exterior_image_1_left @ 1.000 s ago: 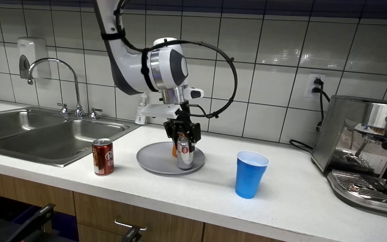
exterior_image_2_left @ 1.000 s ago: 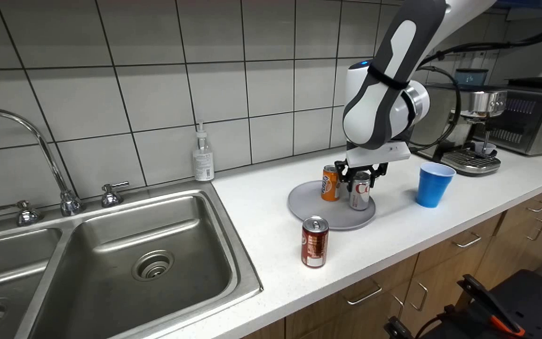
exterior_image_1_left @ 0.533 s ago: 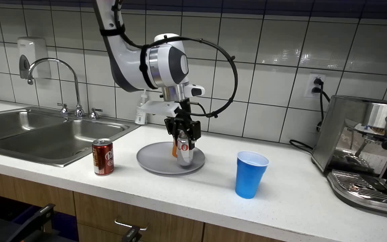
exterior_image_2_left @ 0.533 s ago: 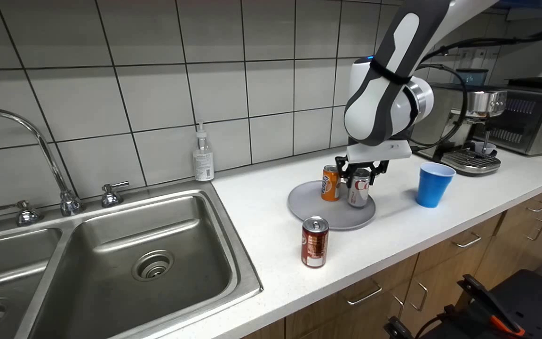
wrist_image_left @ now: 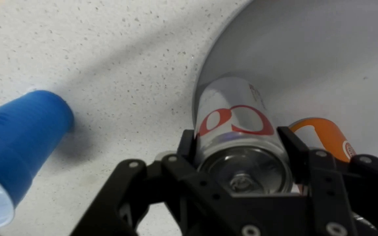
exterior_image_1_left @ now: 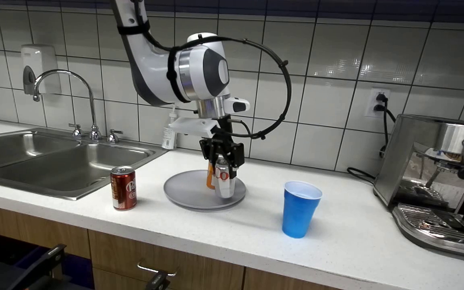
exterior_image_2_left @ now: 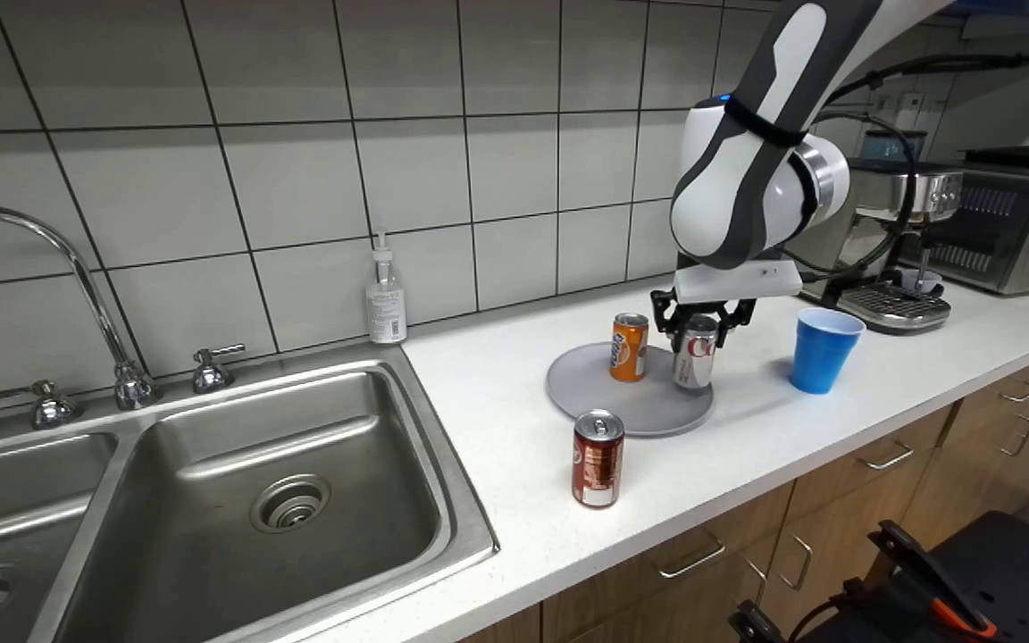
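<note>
A silver can with red lettering (exterior_image_1_left: 224,183) is between the fingers of my gripper (exterior_image_1_left: 224,166). The can also shows in an exterior view (exterior_image_2_left: 695,359) and in the wrist view (wrist_image_left: 233,114). In the wrist view both fingers (wrist_image_left: 237,137) press on its sides near the top. The can is nearly upright, over the right part of a grey round plate (exterior_image_1_left: 187,195), and appears slightly raised. An orange can (exterior_image_2_left: 629,348) stands on the plate beside it. It is partly hidden behind the gripper in an exterior view (exterior_image_1_left: 210,177) and in the wrist view (wrist_image_left: 326,134).
A dark red can (exterior_image_1_left: 123,189) stands on the white counter left of the plate. A blue cup (exterior_image_1_left: 300,209) stands to the right. A steel sink (exterior_image_2_left: 300,482), a pump bottle (exterior_image_2_left: 386,304) and a coffee machine (exterior_image_1_left: 429,161) are farther out. A tiled wall is behind.
My gripper has moved up a little and to the right, with the silver can in it. The can's bottom has risen from the plate. The other objects have stayed put.
</note>
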Robot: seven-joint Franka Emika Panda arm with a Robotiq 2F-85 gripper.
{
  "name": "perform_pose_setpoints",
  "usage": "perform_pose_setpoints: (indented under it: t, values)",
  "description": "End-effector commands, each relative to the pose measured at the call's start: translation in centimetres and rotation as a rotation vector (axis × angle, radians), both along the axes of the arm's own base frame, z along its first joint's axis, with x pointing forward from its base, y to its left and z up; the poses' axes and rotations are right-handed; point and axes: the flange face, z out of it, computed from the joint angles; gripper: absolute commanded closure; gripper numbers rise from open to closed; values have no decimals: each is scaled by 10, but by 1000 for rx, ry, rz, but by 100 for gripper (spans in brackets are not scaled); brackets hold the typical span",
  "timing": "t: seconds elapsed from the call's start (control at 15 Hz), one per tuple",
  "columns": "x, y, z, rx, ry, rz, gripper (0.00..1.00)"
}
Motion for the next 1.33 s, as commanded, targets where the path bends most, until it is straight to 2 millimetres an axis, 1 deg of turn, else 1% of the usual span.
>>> perform_pose_setpoints:
  t: [0.0, 0.33, 0.73, 1.27]
  values:
    - [-16, -13, 17, 2, -18, 6, 60]
    - [-30, -28, 20, 0, -13, -25, 60]
    - [-45, -46, 16, 0, 0, -64, 60]
    - [-57, -53, 5, 2, 31, -89, 60]
